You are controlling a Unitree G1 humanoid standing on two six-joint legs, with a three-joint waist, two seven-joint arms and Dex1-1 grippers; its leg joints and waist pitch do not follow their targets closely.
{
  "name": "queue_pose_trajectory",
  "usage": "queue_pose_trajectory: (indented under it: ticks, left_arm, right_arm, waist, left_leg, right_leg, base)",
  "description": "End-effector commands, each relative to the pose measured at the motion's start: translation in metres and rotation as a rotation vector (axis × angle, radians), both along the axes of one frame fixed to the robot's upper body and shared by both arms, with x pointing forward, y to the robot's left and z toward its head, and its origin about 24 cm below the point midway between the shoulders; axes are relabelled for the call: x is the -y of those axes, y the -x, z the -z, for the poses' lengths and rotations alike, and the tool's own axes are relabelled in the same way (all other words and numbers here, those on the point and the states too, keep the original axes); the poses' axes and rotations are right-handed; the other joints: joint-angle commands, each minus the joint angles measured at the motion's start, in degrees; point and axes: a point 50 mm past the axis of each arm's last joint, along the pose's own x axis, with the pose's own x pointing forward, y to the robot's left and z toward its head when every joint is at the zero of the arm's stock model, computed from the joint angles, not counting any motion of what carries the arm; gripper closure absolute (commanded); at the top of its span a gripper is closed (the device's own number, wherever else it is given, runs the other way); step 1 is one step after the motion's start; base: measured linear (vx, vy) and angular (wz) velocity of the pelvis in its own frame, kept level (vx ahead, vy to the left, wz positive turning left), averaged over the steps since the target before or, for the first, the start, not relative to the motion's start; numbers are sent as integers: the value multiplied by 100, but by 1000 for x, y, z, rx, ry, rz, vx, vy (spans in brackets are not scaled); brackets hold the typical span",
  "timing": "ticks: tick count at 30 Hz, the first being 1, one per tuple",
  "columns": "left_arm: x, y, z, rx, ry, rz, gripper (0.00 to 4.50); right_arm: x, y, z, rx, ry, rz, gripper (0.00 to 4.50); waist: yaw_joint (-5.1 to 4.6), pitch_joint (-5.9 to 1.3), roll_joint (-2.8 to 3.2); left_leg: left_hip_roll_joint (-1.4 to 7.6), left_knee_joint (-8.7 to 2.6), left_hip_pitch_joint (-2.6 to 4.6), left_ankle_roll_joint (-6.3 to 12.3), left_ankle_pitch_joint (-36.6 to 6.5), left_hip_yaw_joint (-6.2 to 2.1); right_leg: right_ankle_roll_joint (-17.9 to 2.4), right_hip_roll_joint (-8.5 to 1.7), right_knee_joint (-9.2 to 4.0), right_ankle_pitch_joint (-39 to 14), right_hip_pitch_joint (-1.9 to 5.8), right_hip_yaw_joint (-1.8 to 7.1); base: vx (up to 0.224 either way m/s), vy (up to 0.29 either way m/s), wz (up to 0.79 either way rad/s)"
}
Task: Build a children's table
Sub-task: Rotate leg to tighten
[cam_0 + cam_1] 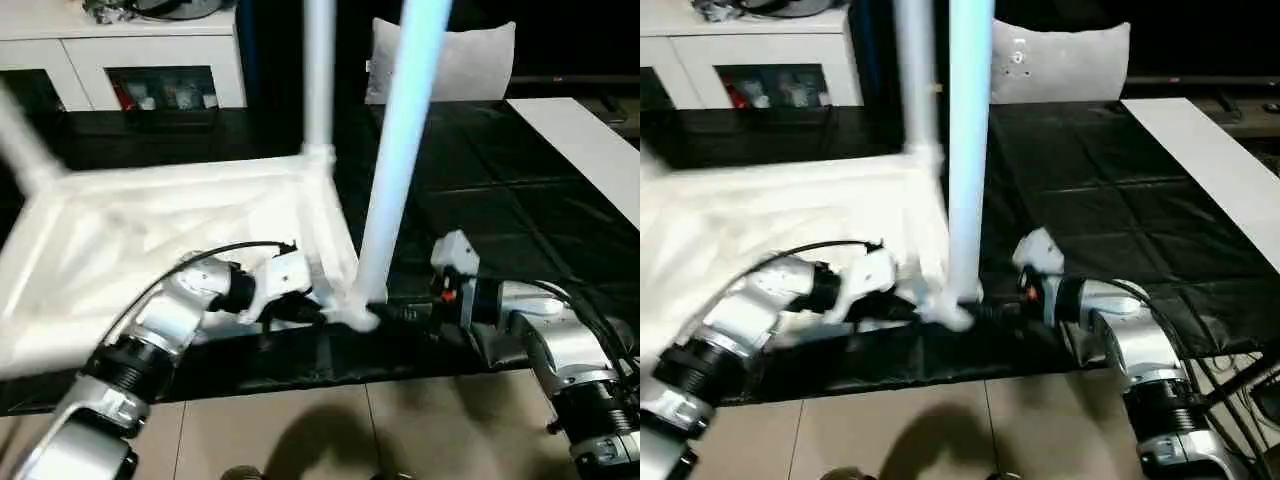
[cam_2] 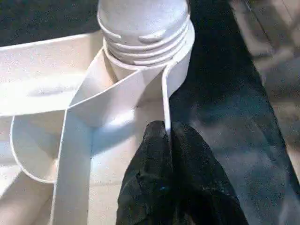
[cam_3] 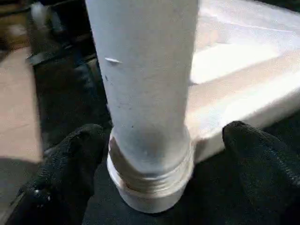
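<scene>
Tabletop [image 1: 150, 230] lying upside down on dark mat. Left hand [image 2: 166, 136] pinching rib beside near corner. Right hand [image 3: 154, 154] gaping around leg [image 1: 400, 150], not gripping. Leg-seating step; next probably twisting tight.

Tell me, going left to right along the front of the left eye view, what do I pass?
Silver left arm → left hand, shut on a rib of the upturned tabletop → the near leg standing in its corner → right hand, open around that leg's base → silver right arm.
</scene>
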Motion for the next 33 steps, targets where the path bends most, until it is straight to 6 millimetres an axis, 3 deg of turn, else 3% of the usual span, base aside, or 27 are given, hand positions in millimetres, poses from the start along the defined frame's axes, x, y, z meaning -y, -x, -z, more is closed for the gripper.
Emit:
queue_pose_trajectory:
  ticks: [1, 4, 7, 9, 19, 25, 28, 33]
  left_arm:
    - [10, 4, 1, 3, -36, 114, 450]
    - [11, 3, 0, 9, -43, 144, 450]
    - [12, 2, 0, 11, -48, 170, 450]
    - [12, 2, 0, 11, -48, 173, 450]
    - [10, 0, 2, 11, -49, 178, 450]
    - [7, -2, 3, 1, -40, 152, 450]
    - [8, -3, 1, -19, 21, 65, 450]
    - [19, -5, -6, -35, 145, -146, 450]
  right_arm:
    - [-2, 0, -5, 20, 29, -62, 25]
    - [-5, 1, -4, 10, 46, -103, 61]
    - [-6, -1, -2, 15, 64, -110, 68]
    - [-7, -2, -2, 13, 67, -108, 102]
    - [-8, -3, 2, -28, 80, -123, 181]
    - [-11, -1, 5, -56, 52, -124, 191]
    - [-18, 1, 6, -90, -1, -86, 191]
    - [-39, -5, 14, -115, -38, 99, 194]
  waist:
    - [-44, -393, -13]
    - [-32, -411, -21]
    - [-39, -412, -23]
    - [-38, -411, -24]
    - [-46, -394, -41]
    - [-52, -394, -42]
    - [-58, -384, -37]
    - [-161, -363, -10]
  left_leg:
    - [86, -449, 0, 284, -1561, 79]
    - [85, -443, 6, 285, -1445, 79]
    - [70, -430, -2, 286, -1382, 89]
    - [80, -432, 5, 277, -1391, 87]
    - [68, -436, 22, 278, -1500, 87]
    - [68, -438, 21, 273, -1522, 83]
    - [72, -444, 22, 260, -1519, 80]
    - [63, -460, 21, 106, -1722, 51]
  right_leg:
    - [-890, -284, -472, -2246, 354, 276]
    - [-883, -289, -469, -2225, 360, 286]
    - [-853, -291, -473, -2289, 361, 282]
    - [-844, -294, -474, -2316, 356, 284]
    - [-684, -285, -523, -2711, 343, 266]
    - [-676, -285, -525, -2722, 342, 264]
    - [-702, -288, -522, -2742, 341, 259]
    - [-592, -290, -545, -3056, 333, 229]
  base:
    - [0, 0, 0]
    - [0, 0, 0]
    - [0, 0, 0]
    - [0, 0, 0]
    - [0, 0, 0]
    - [0, 0, 0]
    - [0, 0, 0]
    - [0, 0, 0]
